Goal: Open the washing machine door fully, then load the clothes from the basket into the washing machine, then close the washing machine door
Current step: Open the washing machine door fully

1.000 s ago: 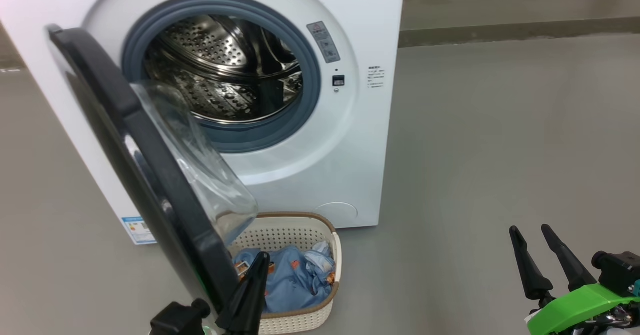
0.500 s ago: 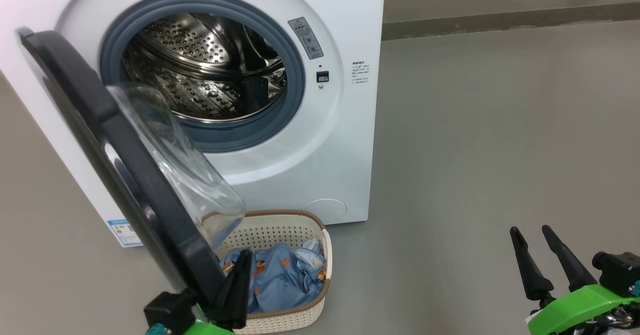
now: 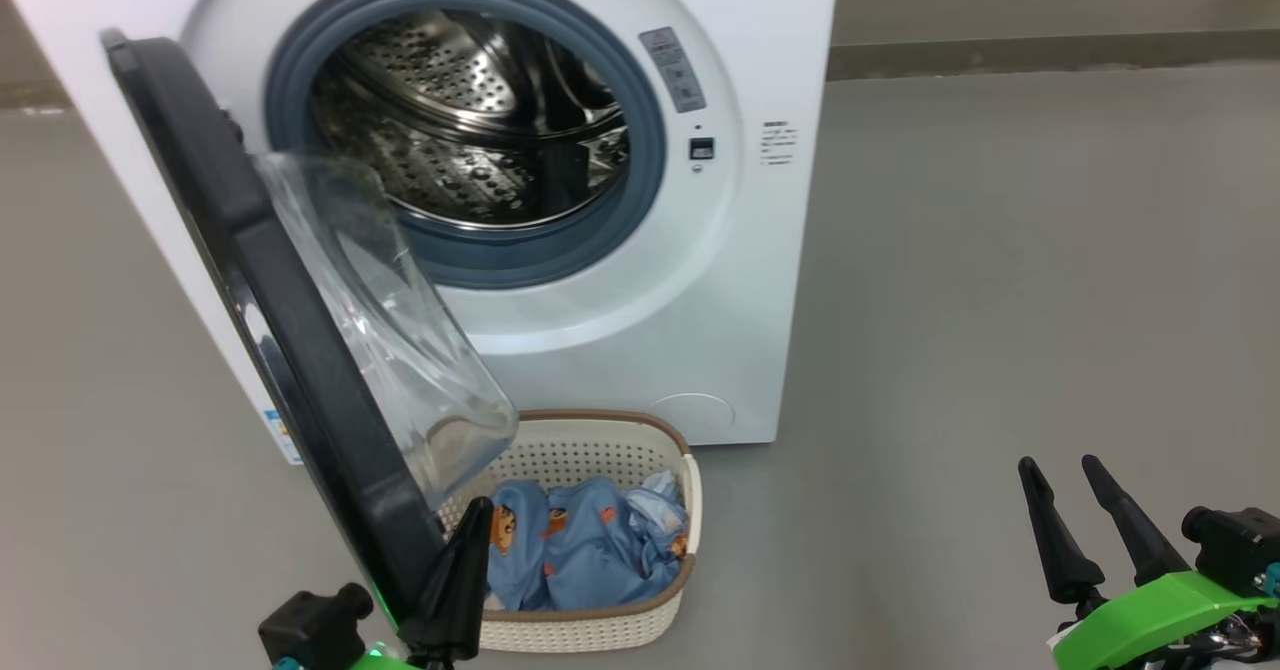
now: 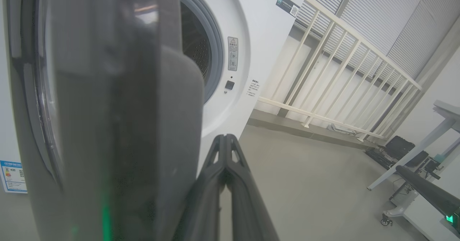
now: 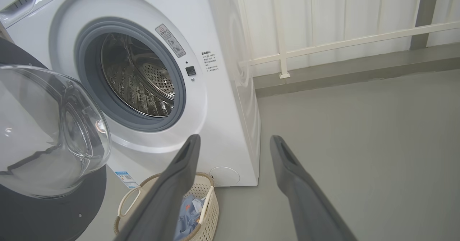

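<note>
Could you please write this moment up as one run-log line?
washing machine door: partly open | left gripper: shut, beside door's lower edge | right gripper: open, empty | clothes: in basket | drum: empty

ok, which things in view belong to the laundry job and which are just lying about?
Job:
washer
door
basket
clothes

Lying about:
white railing
table
black case
</note>
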